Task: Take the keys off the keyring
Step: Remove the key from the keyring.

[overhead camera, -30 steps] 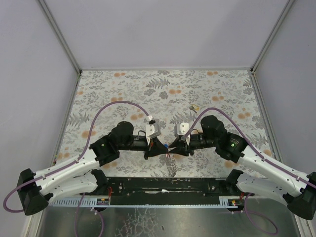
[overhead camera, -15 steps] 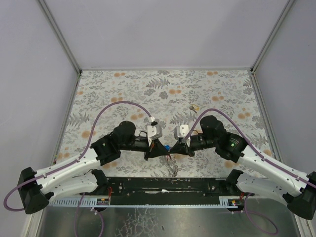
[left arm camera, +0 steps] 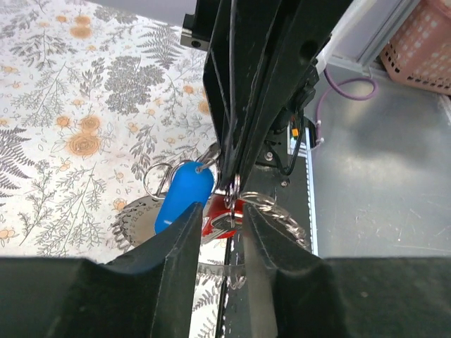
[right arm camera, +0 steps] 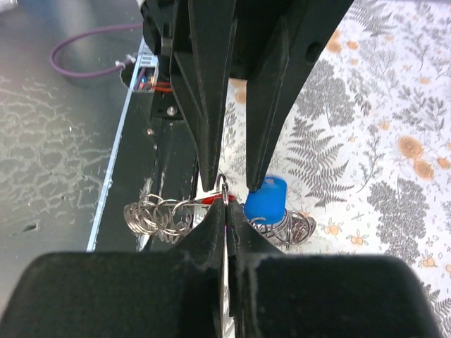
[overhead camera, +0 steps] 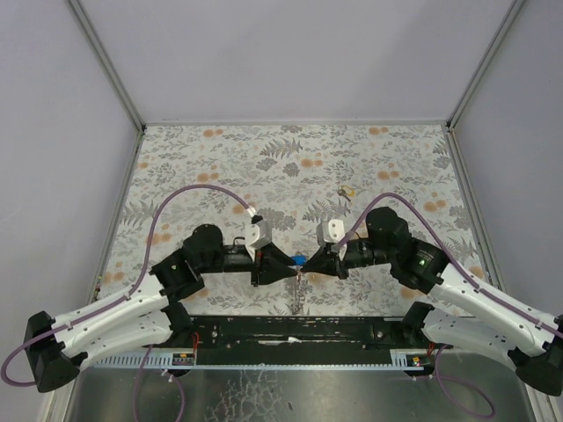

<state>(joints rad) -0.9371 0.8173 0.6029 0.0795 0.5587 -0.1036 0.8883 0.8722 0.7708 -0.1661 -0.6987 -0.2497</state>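
Observation:
Both grippers meet nose to nose above the table's near edge. My right gripper (right arm camera: 225,204) (overhead camera: 308,262) is shut on a thin metal ring (right arm camera: 224,187) of the key bunch. From that ring hang a blue-headed key (right arm camera: 266,201) (left arm camera: 184,193) (overhead camera: 299,260), a red tag (left arm camera: 218,220), a chain of small rings (right arm camera: 158,215) (left arm camera: 278,211) and the toothed grey keyring (left arm camera: 130,224). My left gripper (left arm camera: 220,211) (overhead camera: 288,269) stands open, its fingers either side of the red tag and pinched ring without gripping them.
A small loose key (overhead camera: 346,190) lies on the floral cloth (overhead camera: 220,158) behind the right arm. The black base rail (overhead camera: 299,330) and a metal floor run below the grippers. A pink basket (left arm camera: 423,42) stands off the table.
The right gripper has closed on the thin ring. The left gripper has let go, opened, and drawn back a little to the left.

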